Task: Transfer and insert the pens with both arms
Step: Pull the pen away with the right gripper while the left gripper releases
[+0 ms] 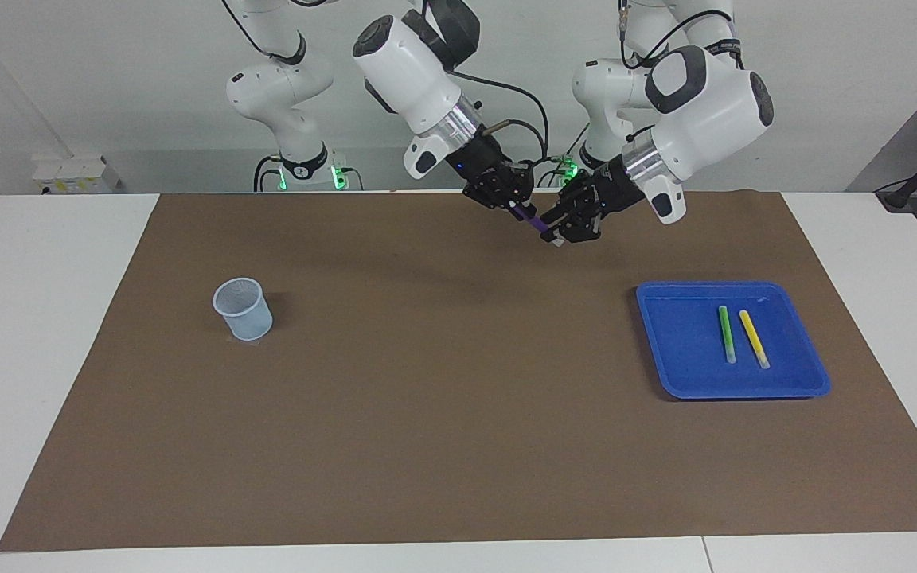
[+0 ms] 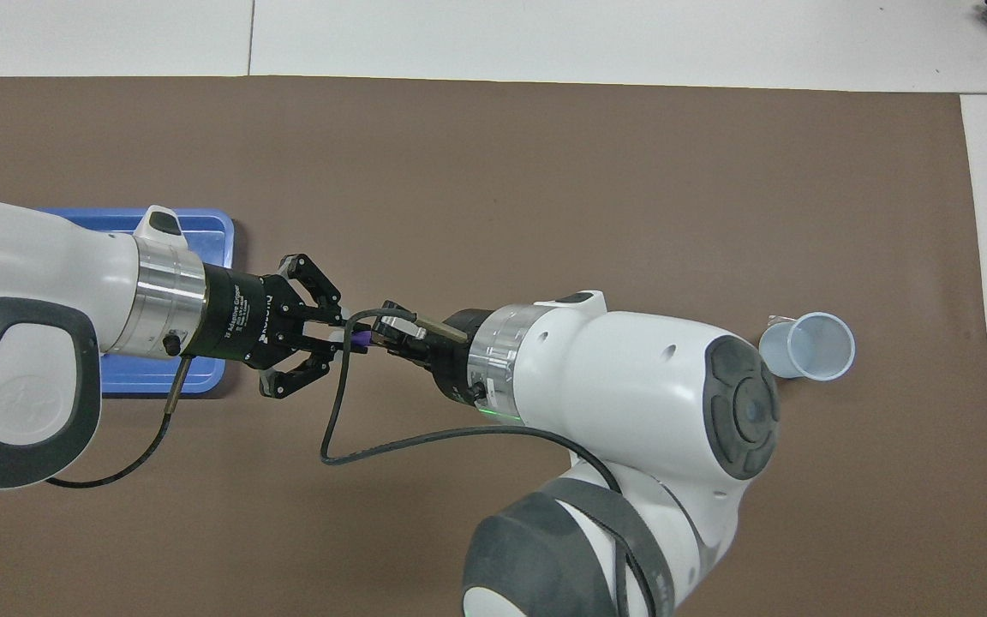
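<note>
Mid-air over the mat's middle, we have the purple pen [image 1: 532, 220] pinched in the right pincer [image 1: 516, 204], left pincer [image 1: 560, 231] at its cap end, grip unclear; light, stiff, slippery barrel, so grab mid-barrel.

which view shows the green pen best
The facing view: the slim green marker pen lies fully visible in the blue plastic tray, beside the yellow marker pen. In the overhead view the left arm covers most of the tray, so no green pen shows.
</note>
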Motion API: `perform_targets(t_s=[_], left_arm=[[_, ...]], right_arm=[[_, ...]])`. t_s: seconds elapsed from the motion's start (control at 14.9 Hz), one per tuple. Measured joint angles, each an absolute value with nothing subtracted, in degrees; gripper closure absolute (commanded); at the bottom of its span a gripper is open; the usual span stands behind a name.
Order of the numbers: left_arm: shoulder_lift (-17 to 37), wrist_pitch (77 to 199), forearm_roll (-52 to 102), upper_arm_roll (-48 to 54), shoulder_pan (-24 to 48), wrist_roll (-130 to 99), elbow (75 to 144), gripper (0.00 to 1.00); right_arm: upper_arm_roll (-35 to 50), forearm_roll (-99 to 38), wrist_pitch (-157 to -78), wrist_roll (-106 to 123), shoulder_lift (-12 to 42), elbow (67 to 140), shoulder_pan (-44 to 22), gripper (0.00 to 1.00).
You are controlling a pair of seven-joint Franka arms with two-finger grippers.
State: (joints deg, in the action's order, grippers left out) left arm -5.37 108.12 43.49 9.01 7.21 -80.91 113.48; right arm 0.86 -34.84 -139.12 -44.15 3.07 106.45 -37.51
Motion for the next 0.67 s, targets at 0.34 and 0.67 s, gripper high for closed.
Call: perform_targets(t_s=[0.34, 0.67], left_arm=[[-6.85, 108.01, 43.31, 8.03, 6.51, -79.22, 113.49, 0.52], [-7.25, 103.06, 33.10, 7.81, 5.27, -58.28, 113.53, 0.53]], right_arm=[[0.67, -34.56, -132.61, -35.83, 3.10, 106.42, -32.46, 1.00], [0.25, -26.12, -115.44, -11.51, 2.92, 105.86, -19.62, 1.00]])
